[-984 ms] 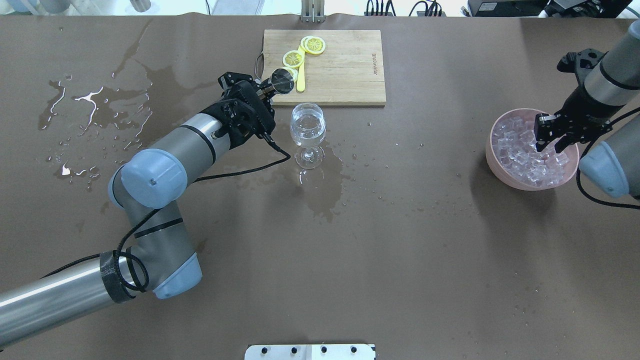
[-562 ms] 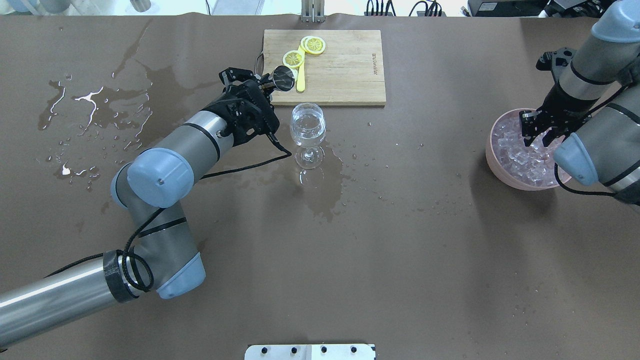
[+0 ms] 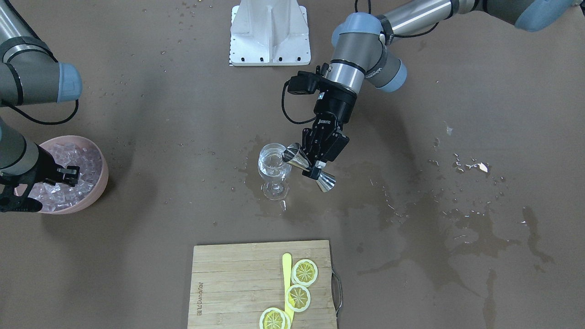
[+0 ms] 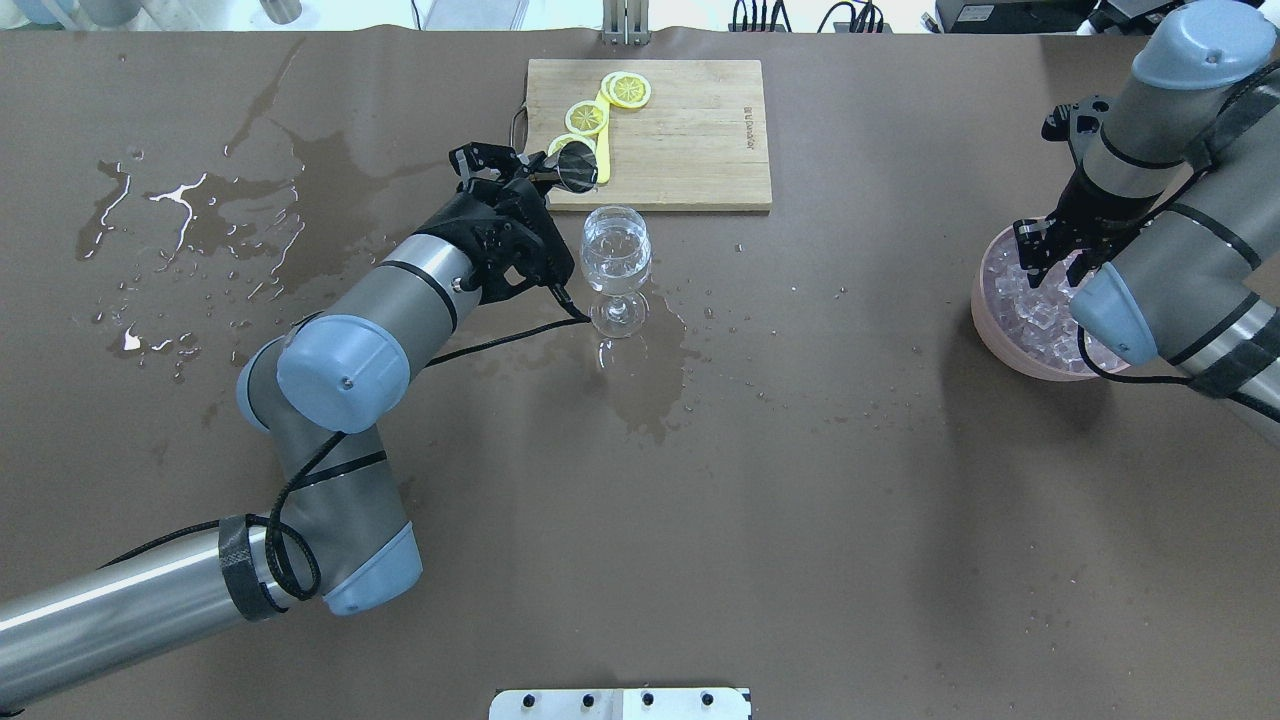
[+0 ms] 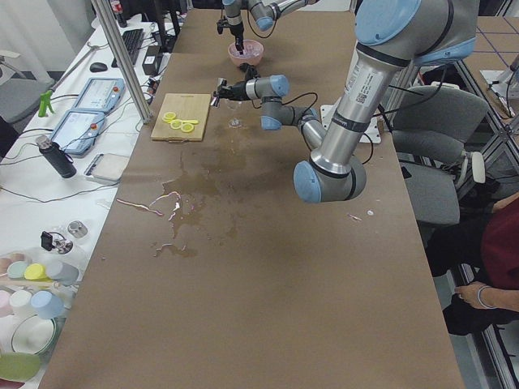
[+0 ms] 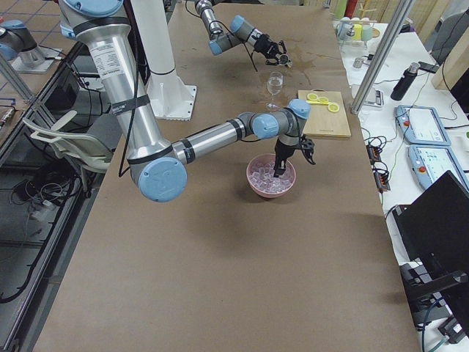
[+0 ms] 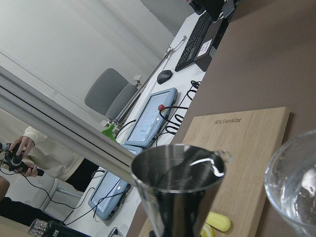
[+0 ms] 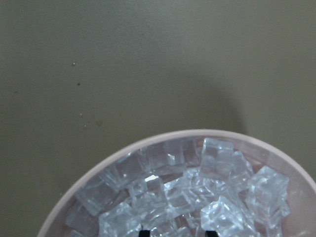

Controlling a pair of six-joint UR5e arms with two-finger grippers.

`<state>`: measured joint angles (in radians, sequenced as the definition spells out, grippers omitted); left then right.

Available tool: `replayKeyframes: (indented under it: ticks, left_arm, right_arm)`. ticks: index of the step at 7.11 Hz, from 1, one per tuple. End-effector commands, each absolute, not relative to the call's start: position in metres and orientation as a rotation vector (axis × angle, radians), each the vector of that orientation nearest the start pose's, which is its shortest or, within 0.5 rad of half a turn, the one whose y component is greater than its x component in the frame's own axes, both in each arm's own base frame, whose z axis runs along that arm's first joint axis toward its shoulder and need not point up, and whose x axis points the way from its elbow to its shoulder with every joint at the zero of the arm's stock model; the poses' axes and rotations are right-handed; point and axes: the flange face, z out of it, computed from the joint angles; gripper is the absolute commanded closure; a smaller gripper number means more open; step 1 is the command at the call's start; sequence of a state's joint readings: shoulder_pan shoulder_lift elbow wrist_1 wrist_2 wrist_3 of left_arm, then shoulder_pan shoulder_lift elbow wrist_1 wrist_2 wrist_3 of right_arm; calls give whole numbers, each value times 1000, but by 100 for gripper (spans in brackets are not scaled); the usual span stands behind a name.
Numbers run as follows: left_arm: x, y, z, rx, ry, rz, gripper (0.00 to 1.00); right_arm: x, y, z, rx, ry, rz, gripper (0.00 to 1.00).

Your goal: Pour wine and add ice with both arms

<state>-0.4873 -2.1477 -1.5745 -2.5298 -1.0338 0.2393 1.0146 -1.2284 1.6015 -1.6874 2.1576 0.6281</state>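
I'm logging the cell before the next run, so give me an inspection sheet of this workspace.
Surface: brown table, puddles on robot's left, wet stain around wine glass.
Job's things: wine glass upright, holding clear liquid; pink bowl full of ice.
Clutter: cutting board with lemon slices.
Grippers: left gripper shut on jigger beside the glass; right gripper open, down in the ice.
Cables: black cable from left wrist hangs near glass foot.
Surroundings: seated person, teach pendants beside the table.

"How many glasses?"

"One clear stemmed wine glass (image 4: 616, 262), just beside the single double-ended steel jigger (image 3: 325, 182) in the left gripper (image 3: 314, 164)."

"Lemon?"

"Four yellow lemon slices (image 3: 305, 272), on one bamboo cutting board (image 3: 237, 283)."

"Ice?"

"One round pink bowl (image 4: 982, 312) under the right gripper (image 4: 1050, 262); small clear ice cubes (image 8: 217, 158) beyond counting."
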Motion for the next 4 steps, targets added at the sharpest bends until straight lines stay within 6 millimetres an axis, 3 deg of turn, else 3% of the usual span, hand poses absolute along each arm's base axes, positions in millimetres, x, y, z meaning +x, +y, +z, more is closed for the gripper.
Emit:
replayKeyframes:
  ticks: [1, 4]
  left_arm:
    - [490, -461, 204, 1580, 149, 676, 100]
    - [495, -457, 207, 1572, 105, 687, 100]
  right_arm:
    - [-264, -571, 479, -107, -621, -7, 51]
    - [-265, -569, 478, -121, -635, 4, 49]
